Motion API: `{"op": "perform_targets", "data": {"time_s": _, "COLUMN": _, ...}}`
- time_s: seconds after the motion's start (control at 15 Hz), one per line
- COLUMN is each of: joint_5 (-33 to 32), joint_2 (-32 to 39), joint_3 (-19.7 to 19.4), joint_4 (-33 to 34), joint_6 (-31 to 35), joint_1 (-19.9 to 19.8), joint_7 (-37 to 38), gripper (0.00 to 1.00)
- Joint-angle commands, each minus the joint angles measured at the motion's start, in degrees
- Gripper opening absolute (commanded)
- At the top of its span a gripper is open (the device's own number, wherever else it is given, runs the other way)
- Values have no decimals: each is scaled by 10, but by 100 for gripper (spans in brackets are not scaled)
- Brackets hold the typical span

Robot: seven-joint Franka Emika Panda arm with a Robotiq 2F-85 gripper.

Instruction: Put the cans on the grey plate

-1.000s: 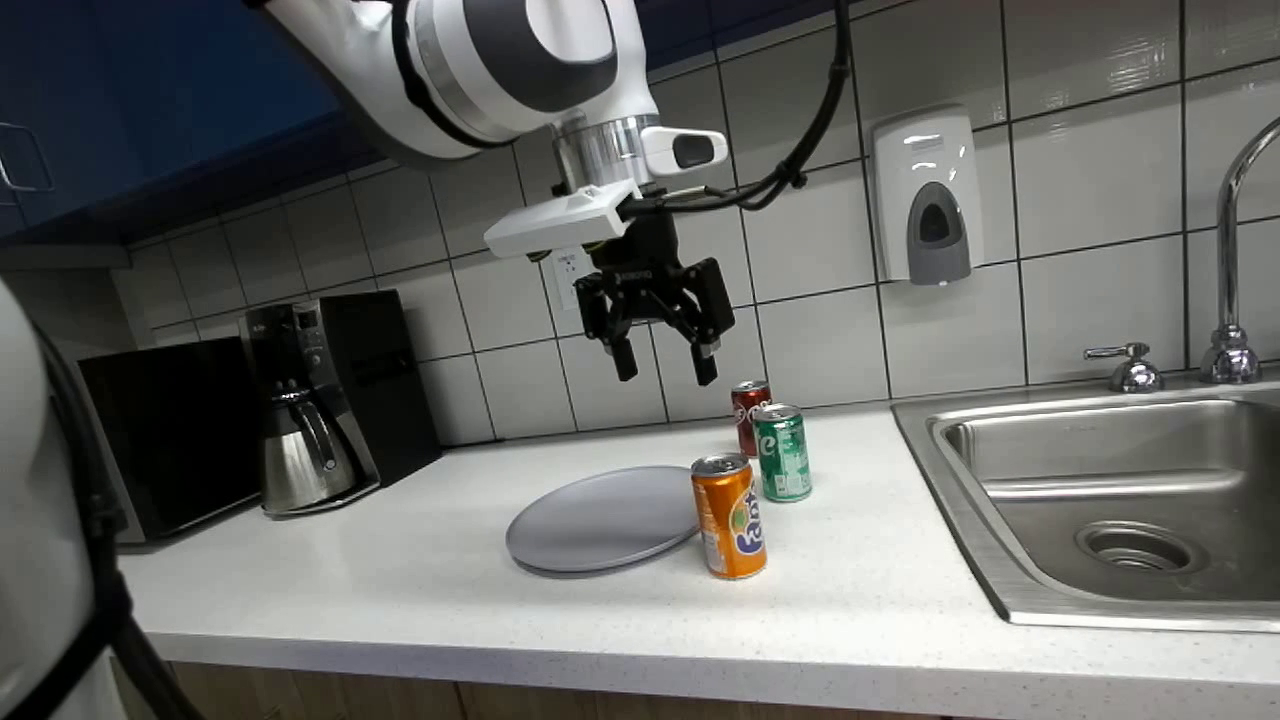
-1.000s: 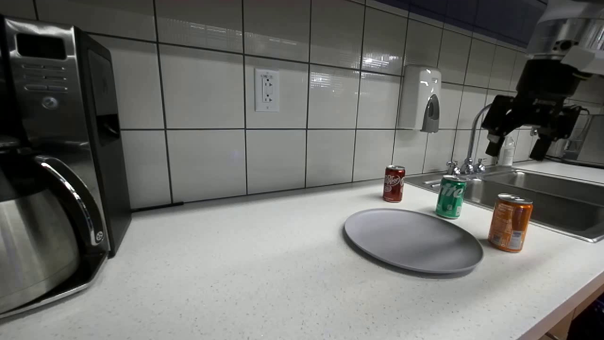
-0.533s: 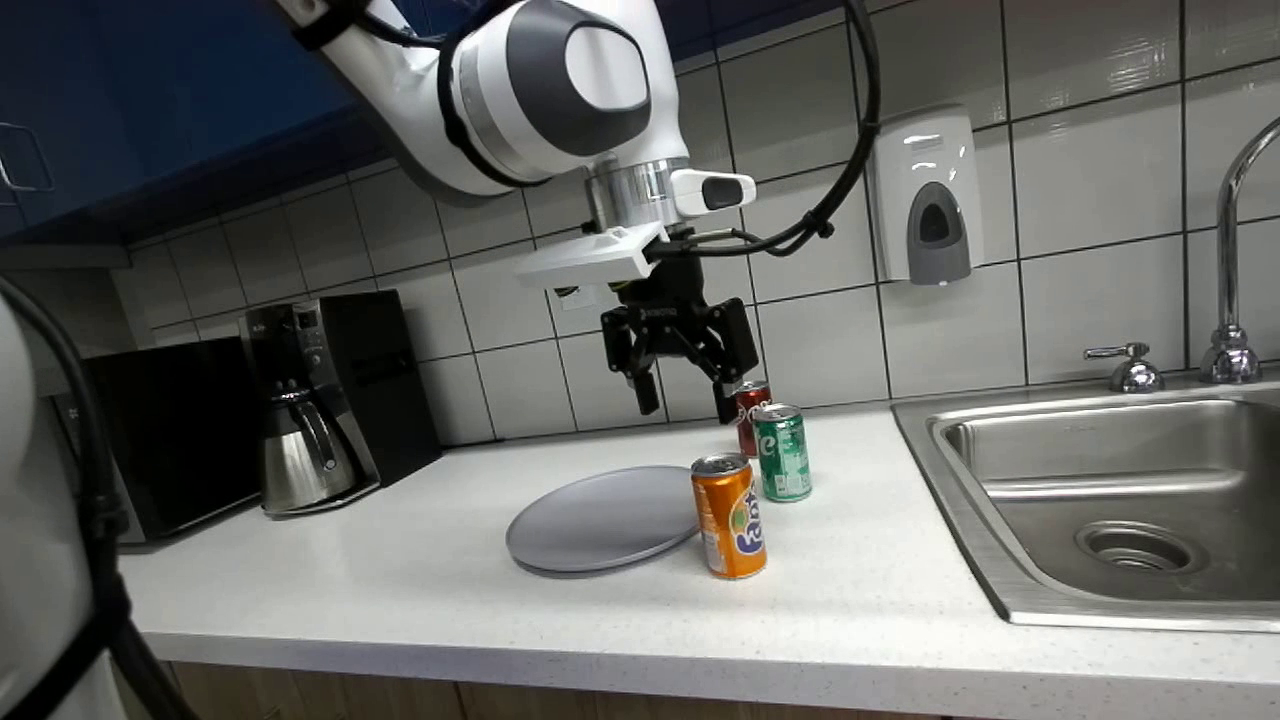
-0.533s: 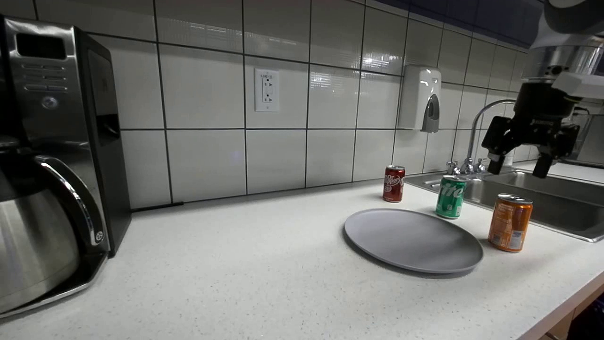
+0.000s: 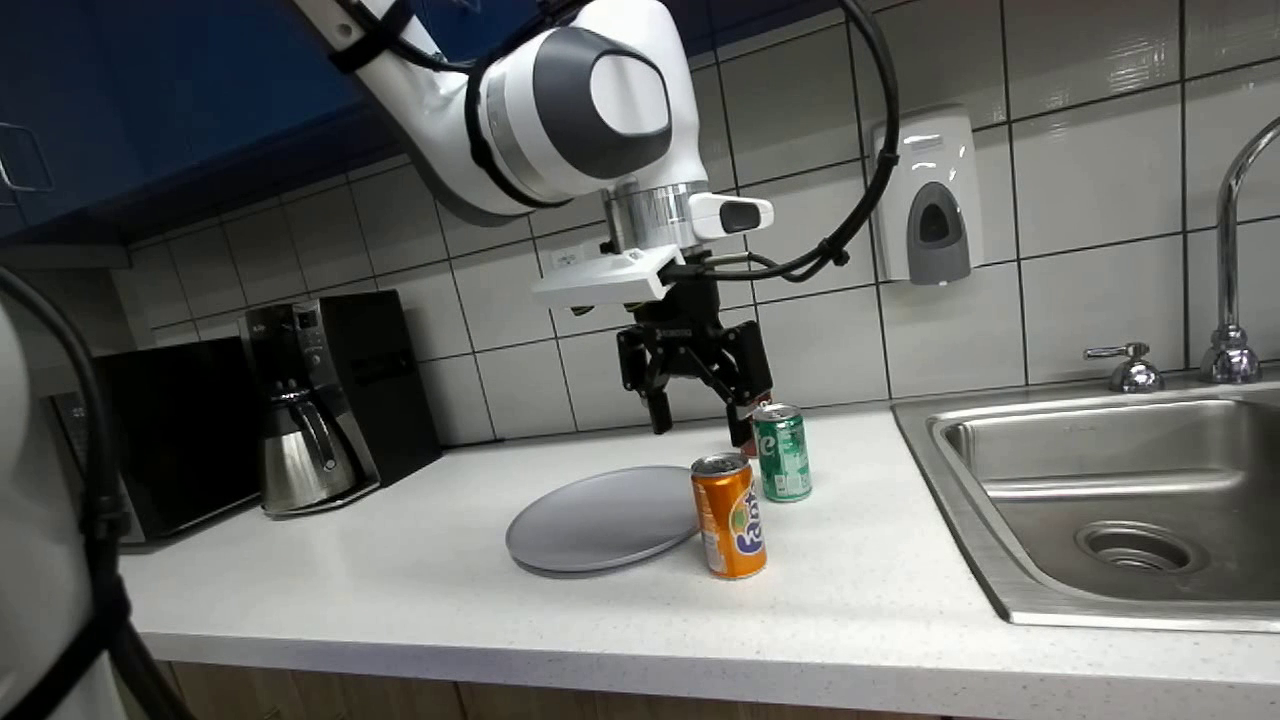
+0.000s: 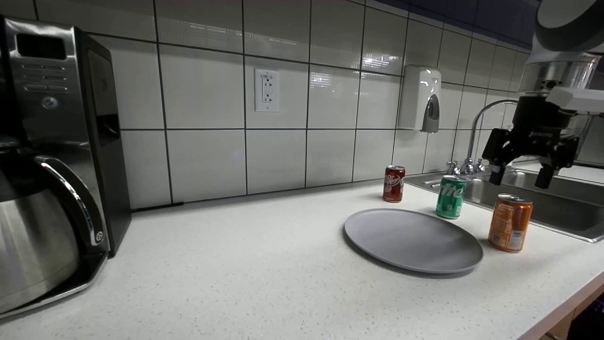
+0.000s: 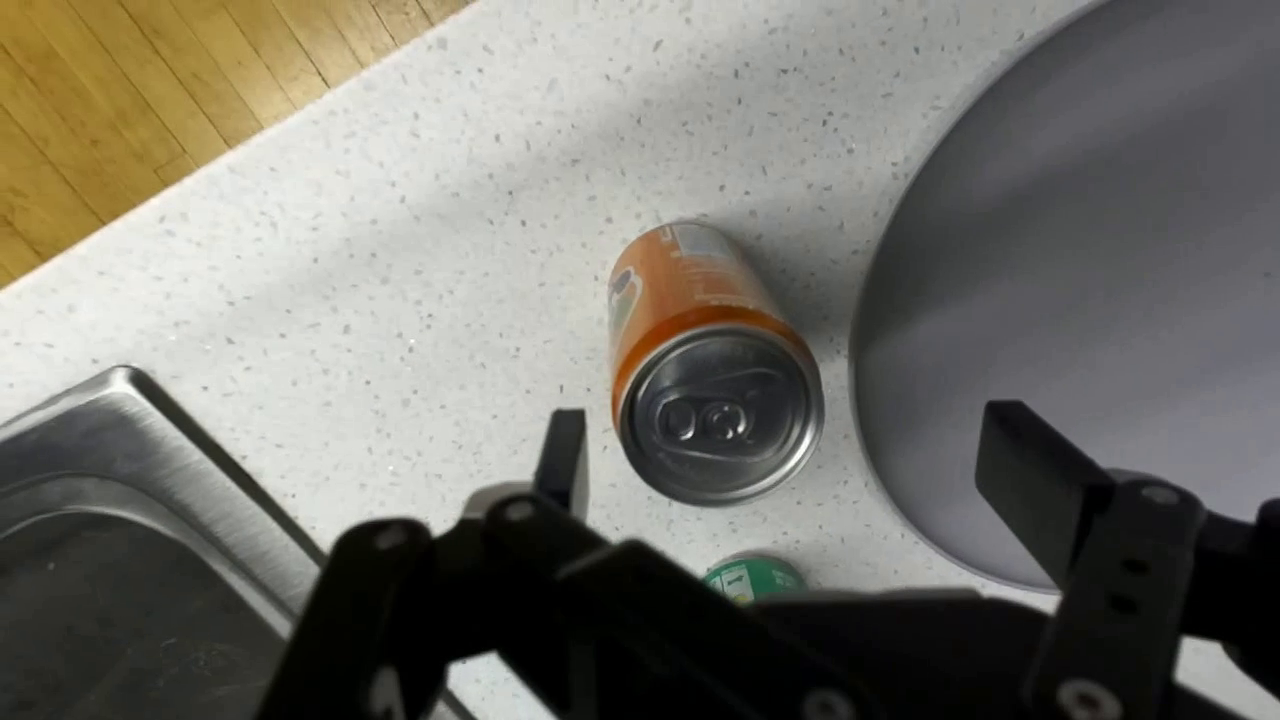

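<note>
The orange can (image 5: 728, 520) stands upright on the counter beside the grey plate (image 5: 600, 520). The green can (image 5: 785, 455) stands behind it, and the dark red can (image 6: 393, 185) stands nearer the wall. In an exterior view the dark red can is mostly hidden behind a finger and the green can. My gripper (image 5: 700, 425) is open and empty, above the cans' tops. In the wrist view, my gripper (image 7: 785, 445) has the orange can (image 7: 700, 330) between its fingers' lines, not touching; the right finger overlaps the plate (image 7: 1080, 250). The green can (image 7: 752, 575) shows partly under the gripper.
A steel sink (image 5: 960, 500) is set into the counter on the can side. A coffee maker with a steel pot (image 5: 305, 455) stands at the far end. The tiled wall with a soap dispenser (image 5: 930, 200) runs behind. The counter's front edge (image 5: 600, 660) is near the orange can.
My gripper has come down and, in an exterior view, a little to the right, now covering most of the dark red can there. It stays open. The cans and plate have not moved.
</note>
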Motion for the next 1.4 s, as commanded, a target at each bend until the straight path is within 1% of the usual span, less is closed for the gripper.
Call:
{"op": "perform_targets", "data": {"time_s": 0.0, "joint_5": -11, "joint_2": 26, "joint_3": 0, "joint_4": 16, "joint_6": 4, "joint_1": -6, "joint_7": 18, "gripper": 100}}
{"op": "perform_targets", "data": {"time_s": 0.4, "joint_5": -11, "joint_2": 59, "joint_3": -2, "joint_4": 28, "joint_6": 7, "joint_1": -3, "joint_7": 18, "gripper": 100}}
{"op": "perform_targets", "data": {"time_s": 0.47, "joint_5": -18, "joint_2": 66, "joint_3": -1, "joint_4": 32, "joint_6": 9, "joint_1": -4, "joint_7": 23, "gripper": 100}}
{"op": "perform_targets", "data": {"time_s": 0.93, "joint_5": -20, "joint_2": 108, "joint_3": 0, "joint_4": 51, "joint_6": 33, "joint_1": 3, "joint_7": 24, "gripper": 100}}
{"op": "perform_targets", "data": {"time_s": 1.33, "joint_5": -12, "joint_2": 122, "joint_3": 0, "joint_4": 55, "joint_6": 35, "joint_1": 11, "joint_7": 22, "gripper": 100}}
